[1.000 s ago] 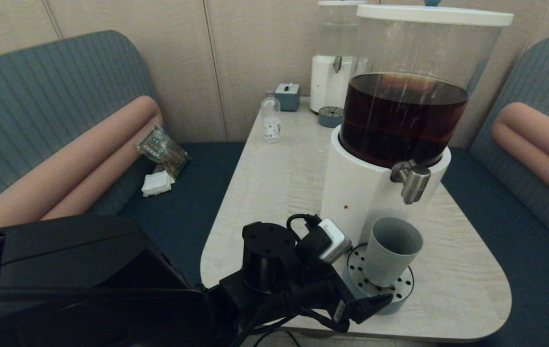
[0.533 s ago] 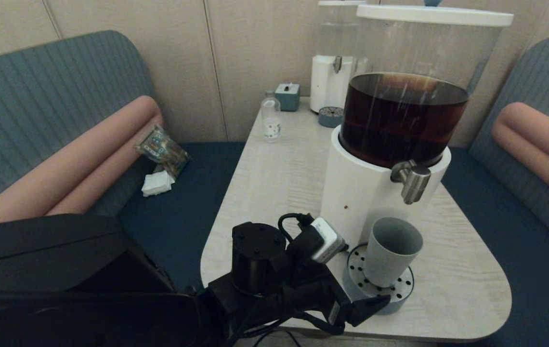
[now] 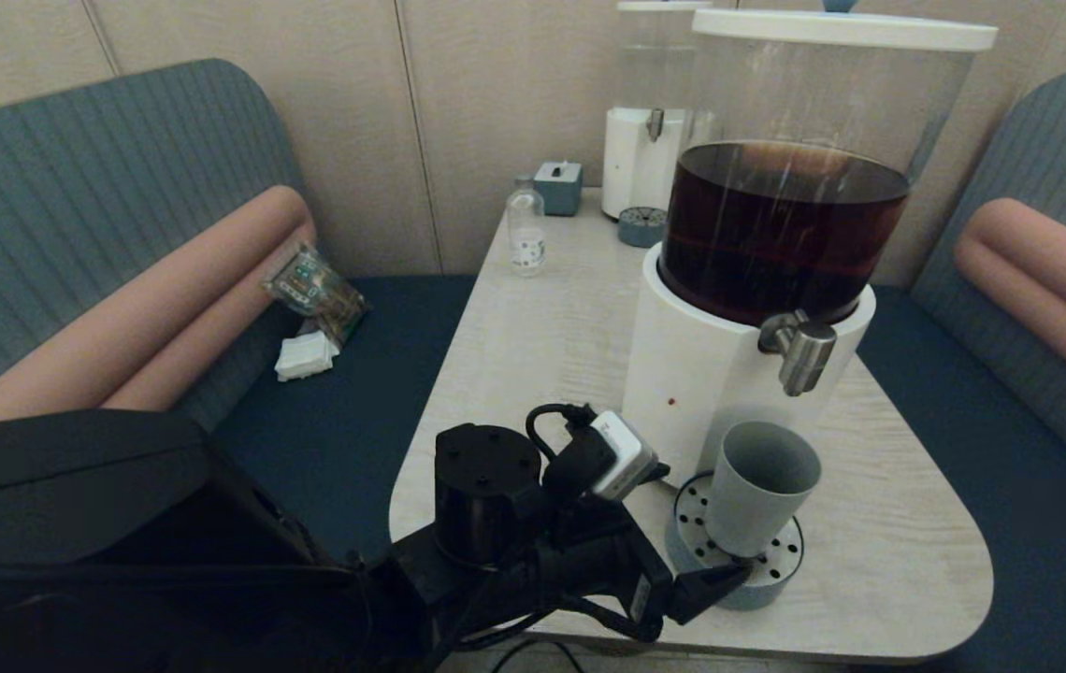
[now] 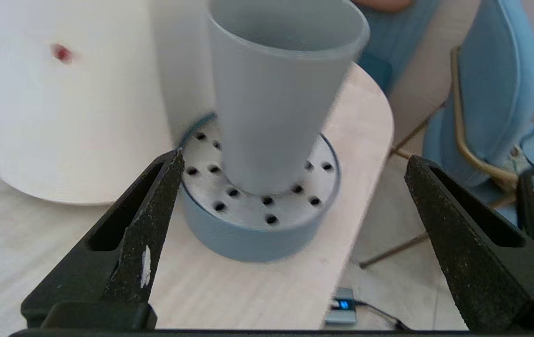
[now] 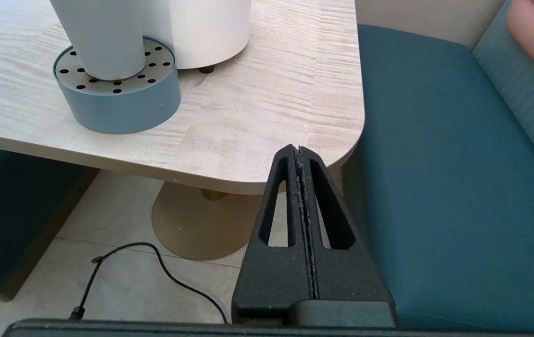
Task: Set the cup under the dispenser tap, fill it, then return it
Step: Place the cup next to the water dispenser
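The left gripper [image 4: 290, 234] waits released at the table [image 3: 870, 561] edge — the cup [image 3: 757, 486] stands free on the perforated drip tray [image 3: 781, 556], set below the dispenser tap [image 3: 799, 350] to catch the pour. Behind, the dispenser [image 3: 776, 234] holds dark brown drink; the cup's contents can't be seen, and the right gripper [image 5: 302, 187] hangs clenched off the table's side.

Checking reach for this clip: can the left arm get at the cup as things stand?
Probably yes. The left gripper is open, jaws wide, facing the cup on the drip tray, with nothing between them.
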